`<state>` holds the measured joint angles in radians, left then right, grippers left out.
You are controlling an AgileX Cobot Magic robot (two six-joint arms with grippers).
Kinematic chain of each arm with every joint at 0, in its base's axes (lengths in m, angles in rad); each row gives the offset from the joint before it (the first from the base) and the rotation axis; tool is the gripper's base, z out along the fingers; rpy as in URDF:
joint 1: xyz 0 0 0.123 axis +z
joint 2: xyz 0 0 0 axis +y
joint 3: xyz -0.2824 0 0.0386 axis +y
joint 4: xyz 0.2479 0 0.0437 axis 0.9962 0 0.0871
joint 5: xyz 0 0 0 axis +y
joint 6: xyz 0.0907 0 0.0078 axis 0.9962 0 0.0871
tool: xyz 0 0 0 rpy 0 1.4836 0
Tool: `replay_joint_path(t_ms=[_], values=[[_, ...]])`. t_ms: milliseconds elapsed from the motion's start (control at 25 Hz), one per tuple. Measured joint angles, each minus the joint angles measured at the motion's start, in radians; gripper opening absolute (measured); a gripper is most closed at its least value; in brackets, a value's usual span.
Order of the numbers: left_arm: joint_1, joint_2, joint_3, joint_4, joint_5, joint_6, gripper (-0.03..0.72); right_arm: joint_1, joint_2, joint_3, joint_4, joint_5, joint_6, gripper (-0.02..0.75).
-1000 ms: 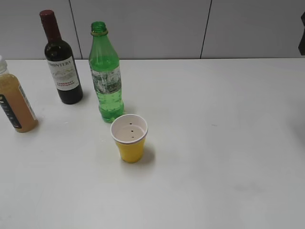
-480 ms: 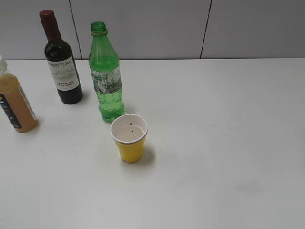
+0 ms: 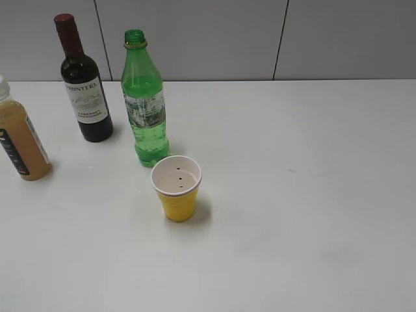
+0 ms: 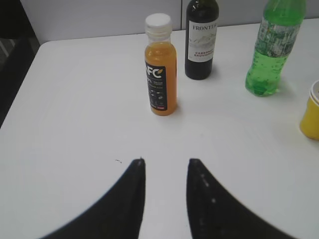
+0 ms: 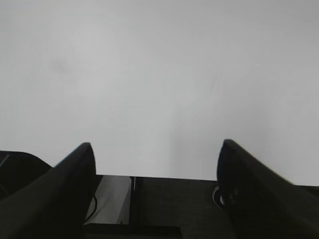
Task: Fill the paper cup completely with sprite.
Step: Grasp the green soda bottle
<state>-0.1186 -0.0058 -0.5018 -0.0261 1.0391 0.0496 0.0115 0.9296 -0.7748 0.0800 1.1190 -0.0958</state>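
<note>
The white table (image 3: 312,195) is smooth and matte and fills most of every view; its far edge meets a grey panelled wall. The right gripper (image 5: 155,149) hangs over a bare stretch of it near the table's edge, its two dark fingers spread wide with nothing between them; only the fingertips show, the rest cut off by the frame. The left gripper (image 4: 166,162) shows two curved black fingers with a narrow gap, parted a little and holding nothing.

The wine bottle (image 3: 84,84) is dark glass with a red cap and a white label. Just to its right stands the sprite (image 3: 144,97), a tall green see-through plastic bottle, capped, with a worn whitish label band. The juice bottle (image 4: 160,67) is partly cut off at the left edge of the exterior view.

The paper cup (image 3: 177,188) stands upright just in front of the sprite, yellow outside, white inside with small dark dots; it looks empty, though that is hard to make out.
</note>
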Motion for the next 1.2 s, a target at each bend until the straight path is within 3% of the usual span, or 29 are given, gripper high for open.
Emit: replay_joint_path(t_ms=[480, 1200], values=[[0.000, 0.000, 0.000, 0.000, 0.000, 0.000, 0.230, 0.000, -0.422, 0.312, 0.006, -0.096, 0.000, 0.581], [0.000, 0.000, 0.000, 0.000, 0.000, 0.000, 0.230, 0.000, -0.897, 0.357, 0.048, -0.172, -0.001, 0.577]])
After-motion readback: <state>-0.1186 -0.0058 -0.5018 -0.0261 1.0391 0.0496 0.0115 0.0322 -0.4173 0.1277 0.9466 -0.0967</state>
